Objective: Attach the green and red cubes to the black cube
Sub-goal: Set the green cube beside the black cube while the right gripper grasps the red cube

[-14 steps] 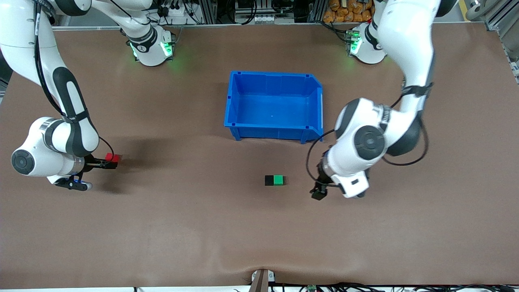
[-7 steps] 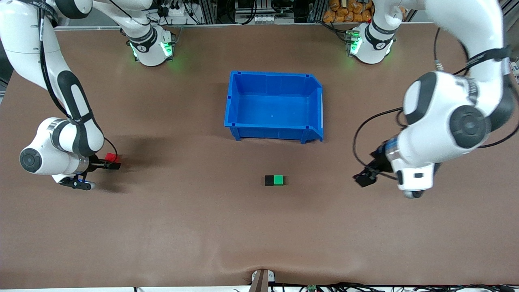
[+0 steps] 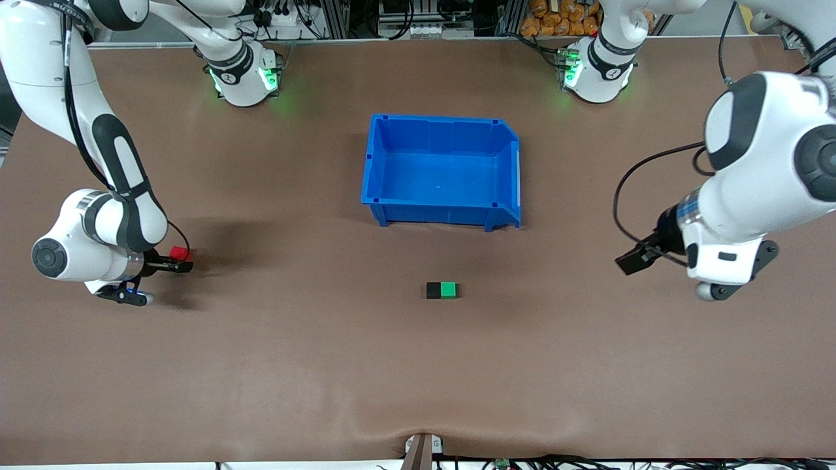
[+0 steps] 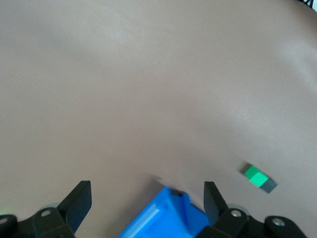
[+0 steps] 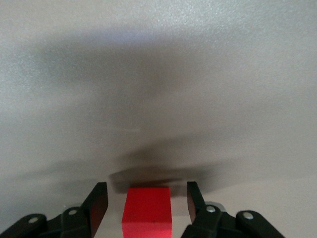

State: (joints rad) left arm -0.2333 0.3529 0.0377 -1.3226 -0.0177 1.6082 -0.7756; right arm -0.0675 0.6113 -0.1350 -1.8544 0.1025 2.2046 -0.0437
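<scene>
The green cube (image 3: 448, 289) and the black cube (image 3: 434, 290) sit joined side by side on the table, nearer the front camera than the blue bin. The left wrist view shows the same green cube (image 4: 255, 175) and black cube (image 4: 269, 185) from a distance. At the right arm's end of the table the red cube (image 3: 177, 252) rests on the surface. My right gripper (image 3: 179, 260) is low around it. In the right wrist view the red cube (image 5: 146, 208) lies between the right gripper's (image 5: 146, 186) fingers, with a gap on each side. My left gripper (image 3: 633, 261) hangs open and empty over the left arm's end of the table.
An empty blue bin (image 3: 444, 119) stands mid-table, closer to the robot bases than the cube pair; its corner (image 4: 163, 218) shows between the left gripper's (image 4: 146, 186) fingers in the left wrist view. Brown tabletop surrounds the cubes.
The left arm has swung away from the green and black pair toward its own end of the table. The right gripper has settled lower around the red cube, fingers narrowing.
</scene>
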